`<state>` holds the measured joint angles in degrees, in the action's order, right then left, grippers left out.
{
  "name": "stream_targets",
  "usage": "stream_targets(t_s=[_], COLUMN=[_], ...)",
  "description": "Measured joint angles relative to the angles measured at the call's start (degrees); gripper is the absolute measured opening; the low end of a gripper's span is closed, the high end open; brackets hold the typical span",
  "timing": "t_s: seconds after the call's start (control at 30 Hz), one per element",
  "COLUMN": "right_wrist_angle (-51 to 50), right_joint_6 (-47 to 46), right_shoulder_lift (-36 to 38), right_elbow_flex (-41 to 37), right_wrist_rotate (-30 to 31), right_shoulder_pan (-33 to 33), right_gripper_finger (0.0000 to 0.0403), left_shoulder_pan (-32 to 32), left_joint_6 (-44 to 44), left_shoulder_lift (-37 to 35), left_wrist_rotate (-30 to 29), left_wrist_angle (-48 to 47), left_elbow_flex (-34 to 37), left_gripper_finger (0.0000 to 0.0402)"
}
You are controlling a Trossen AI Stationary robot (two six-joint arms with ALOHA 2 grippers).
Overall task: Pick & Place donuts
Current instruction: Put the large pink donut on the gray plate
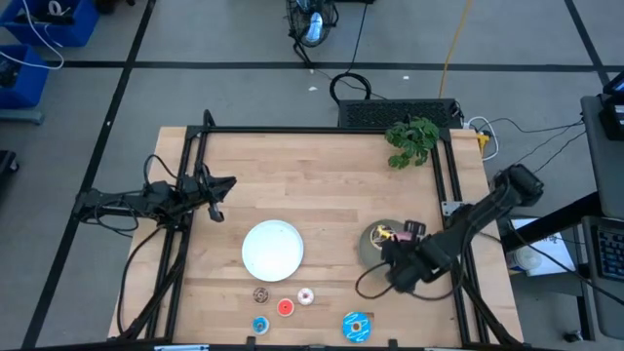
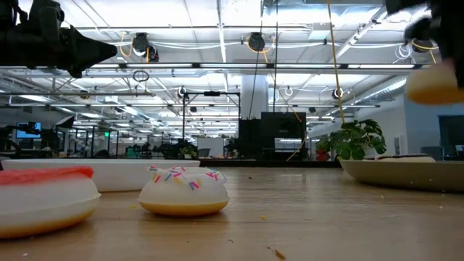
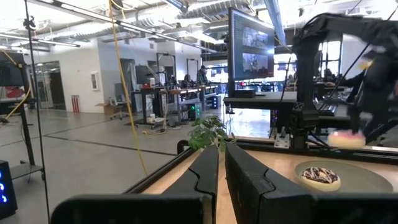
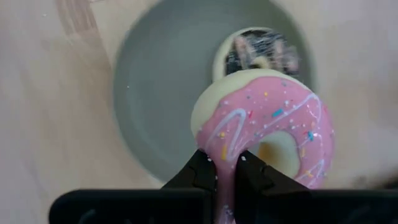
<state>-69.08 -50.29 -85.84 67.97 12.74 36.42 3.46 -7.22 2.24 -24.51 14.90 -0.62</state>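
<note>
My right gripper (image 4: 229,171) hangs over the grey plate (image 4: 161,93), shut on the pink sprinkled donut (image 4: 273,124). The chocolate donut with white drizzle (image 4: 261,46) lies flat on that plate, beyond the pink one. In the low view the pink donut (image 2: 435,83) is well above the grey plate (image 2: 406,172). On the wood near the table's near edge lie the tiny brown (image 1: 260,293), red (image 1: 285,307), white-pink (image 1: 305,296) and blue (image 1: 260,325) donuts and the larger blue sprinkled one (image 1: 357,326). My left gripper (image 1: 219,185) waits shut at the table's left side. My right gripper pinches the pink donut between its two fingers (image 4: 202,177) at the part of the ring nearest the wrist (image 4: 227,152), coming from above and pointing down. The donut is lifted clear and hangs over the grey plate, its iced face toward the wrist camera.
A round white plate (image 1: 273,249) sits in the middle of the table, left of the grey plate (image 1: 370,244). A green plant (image 1: 411,139) stands at the far right corner. Black frame rails (image 1: 185,244) run along the table's left, right and far sides.
</note>
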Motion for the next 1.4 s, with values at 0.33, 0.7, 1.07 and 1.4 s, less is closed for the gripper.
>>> stream_targets(t_s=[0.33, 0.7, 1.07, 1.4], right_wrist_angle=[13.50, 13.75, 16.55, 19.01], right_joint_6=[-1.47, -2.37, 2.86, 4.65], right_shoulder_lift=[5.20, 0.75, -1.97, -1.94], right_elbow_flex=[-15.63, -16.02, -16.02, -16.02], right_wrist_rotate=[-8.52, -11.27, -11.34, -13.17], right_shoulder_pan=[-3.25, -2.30, -4.61, -4.91], right_gripper_finger=[0.0015, 0.0015, 0.0016, 0.0127], left_shoulder_pan=[0.00, 0.00, 0.00, -0.01], left_joint_6=[-0.11, -0.05, 0.02, 0.00], left_shoulder_lift=[0.00, 0.00, 0.00, 0.00], left_wrist_rotate=[0.00, 0.00, 0.00, 0.00], left_wrist_angle=[-0.02, -0.09, -0.11, -0.09], left_elbow_flex=[0.00, 0.00, 0.00, 0.00], left_gripper_finger=[0.0037, 0.0037, 0.0037, 0.0037])
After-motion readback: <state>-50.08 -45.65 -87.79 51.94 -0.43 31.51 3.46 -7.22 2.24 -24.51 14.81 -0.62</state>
